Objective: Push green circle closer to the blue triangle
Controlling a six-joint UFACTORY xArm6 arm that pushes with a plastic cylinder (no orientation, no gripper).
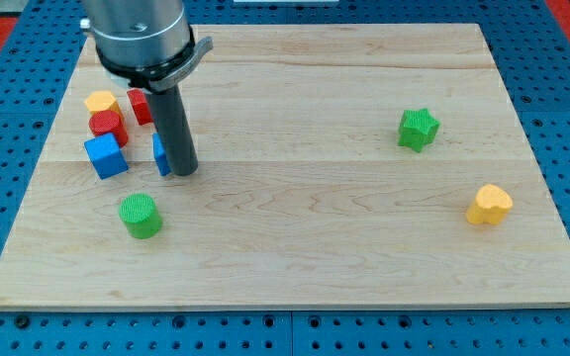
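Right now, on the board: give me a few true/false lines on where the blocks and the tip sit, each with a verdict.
1. The green circle lies toward the view's bottom from my tip. True.
2. My tip is touching the green circle. False: bare board shows between them.
3. The blue triangle is partly hidden behind the rod. True.
4. The green star sits in the cluster at the view's left. False: it stands alone at the view's right.
5. The yellow heart is near the view's right edge. True.
6. The blue cube is right of the rod. False: it is left of it.
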